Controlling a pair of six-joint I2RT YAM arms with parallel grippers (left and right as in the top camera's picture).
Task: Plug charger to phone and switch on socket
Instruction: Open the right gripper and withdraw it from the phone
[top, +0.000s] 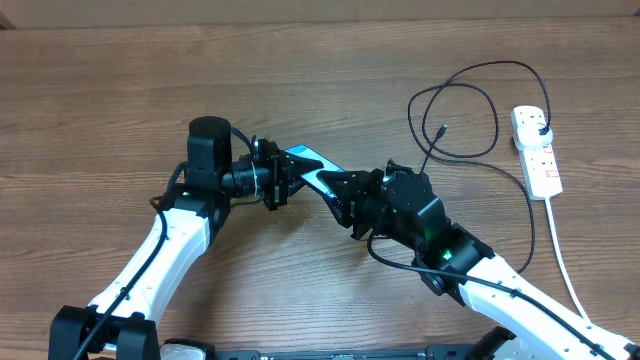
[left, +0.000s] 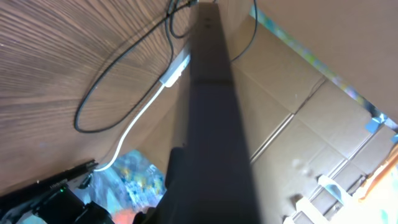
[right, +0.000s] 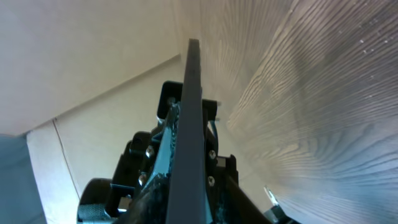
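Soft, even light filled the overhead view; the desk (top: 120, 90) grain read sharp from edge to edge, with only faint, soft-edged shadows; the phone (top: 303, 157) screen glowed teal at the centre without glare. In the left wrist view the phone's edge was a dark, heavily blurred band from 12 to 6 o'clock, too close to focus; the desk at 9 o'clock was crisp; colours at 7 o'clock were smeared. In the right wrist view the same edge looked dim and soft; the desk at 3 o'clock was bright, slightly washed out.
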